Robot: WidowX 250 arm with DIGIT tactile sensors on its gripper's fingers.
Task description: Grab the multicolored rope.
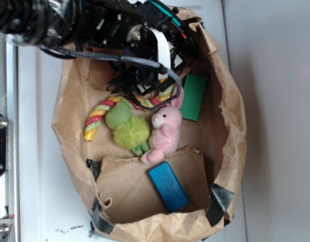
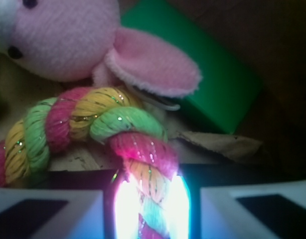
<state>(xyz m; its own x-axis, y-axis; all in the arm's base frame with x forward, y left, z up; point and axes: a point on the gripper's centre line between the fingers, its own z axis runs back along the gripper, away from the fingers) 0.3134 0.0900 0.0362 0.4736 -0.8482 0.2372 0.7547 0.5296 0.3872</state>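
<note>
The multicolored rope (image 1: 100,115) curves across the floor of the brown paper bag (image 1: 74,91), striped pink, yellow and green, its yellow end near the left wall. In the wrist view the rope (image 2: 113,127) runs from the left down between my two bright fingers. My gripper (image 1: 157,85) (image 2: 150,204) is shut on the rope's right part, pads pressing both sides. The arm hides that end of the rope in the exterior view.
A pink plush bunny (image 1: 165,133) (image 2: 68,40) and a fuzzy green plush (image 1: 128,130) lie against the rope. A green block (image 1: 194,97) (image 2: 218,84) leans at the right wall. A blue block (image 1: 167,186) rests on a cardboard flap.
</note>
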